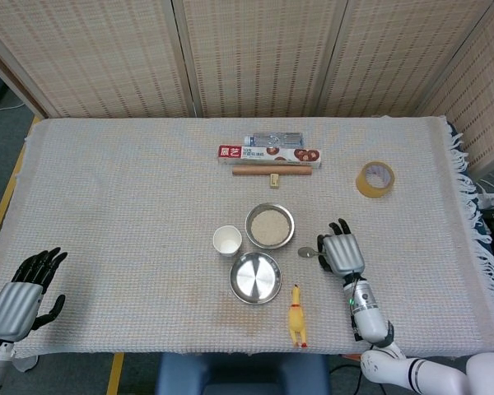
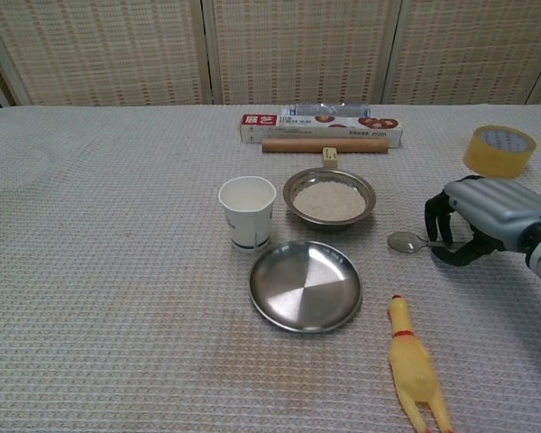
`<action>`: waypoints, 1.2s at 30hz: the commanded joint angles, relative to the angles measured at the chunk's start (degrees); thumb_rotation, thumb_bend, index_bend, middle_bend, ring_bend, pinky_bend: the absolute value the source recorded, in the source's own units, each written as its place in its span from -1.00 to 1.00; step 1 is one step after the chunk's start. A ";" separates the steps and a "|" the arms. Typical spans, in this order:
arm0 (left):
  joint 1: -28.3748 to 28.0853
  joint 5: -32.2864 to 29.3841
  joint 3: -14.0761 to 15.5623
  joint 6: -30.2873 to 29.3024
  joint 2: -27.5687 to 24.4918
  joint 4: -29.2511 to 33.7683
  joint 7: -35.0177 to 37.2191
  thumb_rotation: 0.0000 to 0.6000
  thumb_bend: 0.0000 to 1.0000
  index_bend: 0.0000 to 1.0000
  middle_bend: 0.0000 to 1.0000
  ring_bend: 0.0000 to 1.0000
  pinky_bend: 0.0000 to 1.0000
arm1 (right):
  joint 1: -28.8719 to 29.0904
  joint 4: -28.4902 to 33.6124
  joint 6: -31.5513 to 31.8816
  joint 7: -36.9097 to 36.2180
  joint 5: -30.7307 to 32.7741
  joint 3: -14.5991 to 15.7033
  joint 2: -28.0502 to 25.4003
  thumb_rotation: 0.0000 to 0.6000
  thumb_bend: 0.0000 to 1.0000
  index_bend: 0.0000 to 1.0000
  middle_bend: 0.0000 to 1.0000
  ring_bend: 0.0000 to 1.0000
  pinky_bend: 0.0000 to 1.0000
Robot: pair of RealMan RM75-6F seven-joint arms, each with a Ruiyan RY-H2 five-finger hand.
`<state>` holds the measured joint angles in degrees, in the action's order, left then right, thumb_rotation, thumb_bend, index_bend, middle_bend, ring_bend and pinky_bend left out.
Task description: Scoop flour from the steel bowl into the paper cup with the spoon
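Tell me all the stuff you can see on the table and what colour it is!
Paper cup: one, white, left of the bowl of flour.
Steel bowl: one, silver, holding pale flour, mid-table.
Steel plate: one, silver, in front of cup and bowl.
Spoon: one, silver, right of the bowl.
Rubber chicken: one, yellow, near front edge.
Tape roll: one, yellow, far right.
Box: one, white and red, at the back.
Rolling pin: one, wooden, in front of the box.
Left hand: black and grey, front left corner, fingers apart.
Right hand: black and grey, curled over the spoon's handle.
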<state>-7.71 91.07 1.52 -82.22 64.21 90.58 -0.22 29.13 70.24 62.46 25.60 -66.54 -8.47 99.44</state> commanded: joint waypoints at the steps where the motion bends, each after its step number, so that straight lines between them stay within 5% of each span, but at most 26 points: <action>1: 0.01 0.02 0.02 -0.01 -0.01 0.03 -0.01 1.00 -0.11 -1.00 -1.00 -1.00 -0.80 | -0.14 0.32 0.79 0.63 -0.82 0.31 -0.71 1.00 -0.31 0.79 0.15 -0.70 -0.81; 11: 0.01 0.12 0.08 0.02 0.04 0.27 -0.61 1.00 -0.11 -1.00 -1.00 -1.00 -0.80 | 0.73 6.21 3.05 4.61 -1.98 -1.56 -6.46 1.00 -0.31 0.79 0.15 -0.70 -0.81; 20: 0.08 0.40 0.14 -0.23 0.02 0.29 -0.71 1.00 -0.11 -1.00 -1.00 -1.00 -0.80 | 6.50 11.31 1.47 16.10 0.35 -5.97 -10.70 1.00 -0.31 0.76 0.15 -0.70 -0.81; 26: 0.21 0.56 0.04 -0.76 -0.15 0.18 0.17 1.00 -0.11 -1.00 -1.00 -1.00 -0.81 | 10.89 12.55 -1.84 22.79 7.02 -8.08 -9.47 1.00 -0.31 0.75 0.15 -0.70 -0.81; 36: 0.41 1.21 0.25 -1.35 -0.57 0.04 1.30 1.00 -0.11 -1.00 -1.00 -1.00 -0.81 | 16.61 9.48 -1.79 33.83 13.77 -6.91 -5.14 1.00 -0.30 0.75 0.15 -0.70 -0.81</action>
<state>-7.30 92.28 1.77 -83.56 63.65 90.62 1.08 44.70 80.47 60.78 58.10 -53.75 -15.72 93.45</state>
